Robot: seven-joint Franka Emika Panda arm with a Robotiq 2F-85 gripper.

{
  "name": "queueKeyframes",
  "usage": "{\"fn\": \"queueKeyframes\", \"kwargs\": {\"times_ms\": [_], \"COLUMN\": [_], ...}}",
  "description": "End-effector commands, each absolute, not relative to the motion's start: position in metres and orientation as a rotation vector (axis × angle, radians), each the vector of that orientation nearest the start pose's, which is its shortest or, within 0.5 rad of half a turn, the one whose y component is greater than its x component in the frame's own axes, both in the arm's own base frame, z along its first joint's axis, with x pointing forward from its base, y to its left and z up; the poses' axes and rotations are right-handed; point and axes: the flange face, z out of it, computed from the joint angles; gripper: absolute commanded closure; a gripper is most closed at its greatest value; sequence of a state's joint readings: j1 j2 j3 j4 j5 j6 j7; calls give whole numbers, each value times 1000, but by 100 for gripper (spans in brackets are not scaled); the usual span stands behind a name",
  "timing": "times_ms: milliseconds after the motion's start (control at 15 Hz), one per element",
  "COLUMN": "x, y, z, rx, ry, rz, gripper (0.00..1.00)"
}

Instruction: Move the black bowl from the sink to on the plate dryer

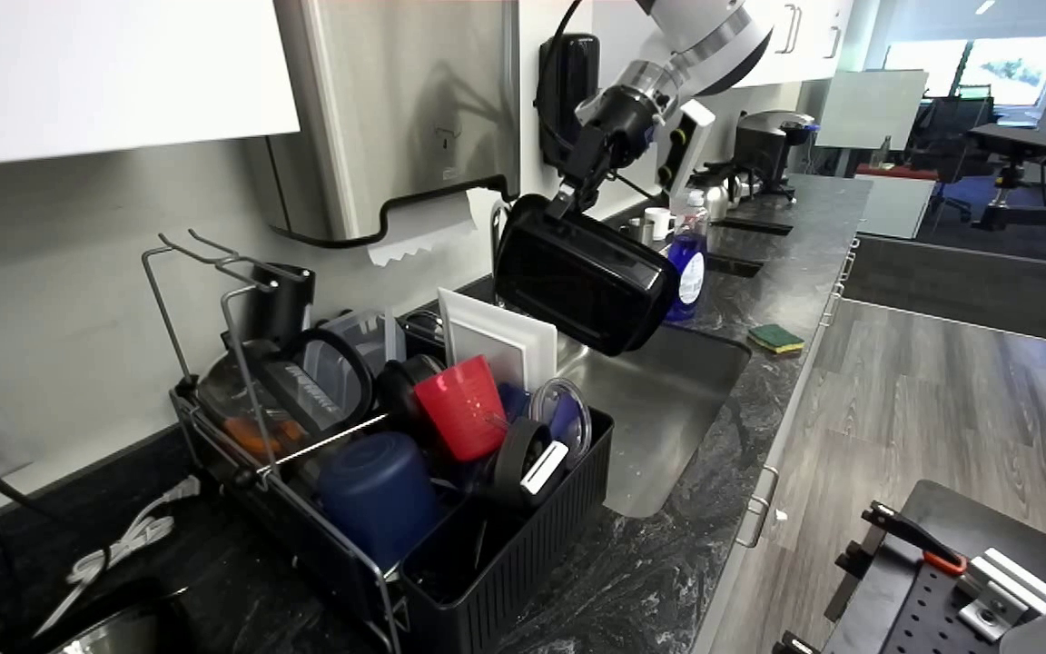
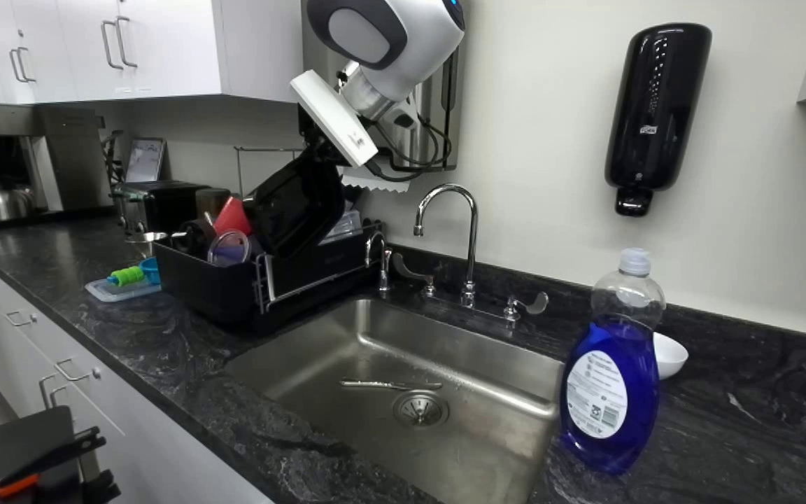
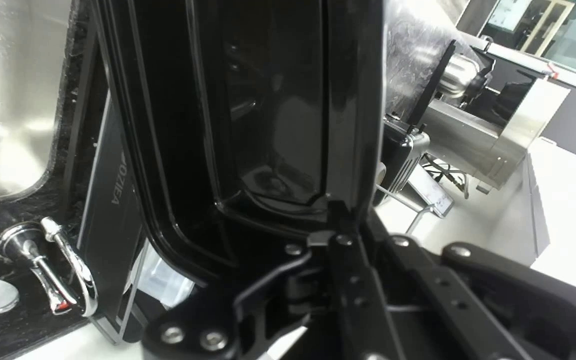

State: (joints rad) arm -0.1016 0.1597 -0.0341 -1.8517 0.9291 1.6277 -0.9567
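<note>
Plate dryer [image 1: 541, 545], foreground in an exterior view, stands loaded with dishes [image 1: 381, 495] on the marbled countertop [image 1: 650, 581]. Sink [image 2: 347, 413], grey metal, sits just beside it. Black bowl [image 1: 582, 277] is up in the air, steeply tilted, near the dryer's sink-side end; whether it touches the dishes, cannot tell. Gripper [image 1: 567, 195] is clamped narrow on the bowl's rim. Blue soap bottle [image 2: 611, 378] stands upright across the sink from the dryer. Red cup [image 1: 461, 409] leans in the dryer. Sponge [image 1: 775, 339], green over yellow, lies flat on the countertop near the sink.
</note>
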Motion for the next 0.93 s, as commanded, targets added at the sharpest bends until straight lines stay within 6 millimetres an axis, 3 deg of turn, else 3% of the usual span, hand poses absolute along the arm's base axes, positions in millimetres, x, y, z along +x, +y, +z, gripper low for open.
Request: {"fn": "queueKeyframes", "kwargs": {"times_ms": [0,200,267,867], "x": [581,587,584,585], "y": [10,6,8,5], "z": [458,454,456,453], "rx": [-2088,-2130,-2106,-2114], "ry": [-619,-588,-614,-596], "rz": [-190,-200,-201,-200], "gripper": [98,98,93,93]}}
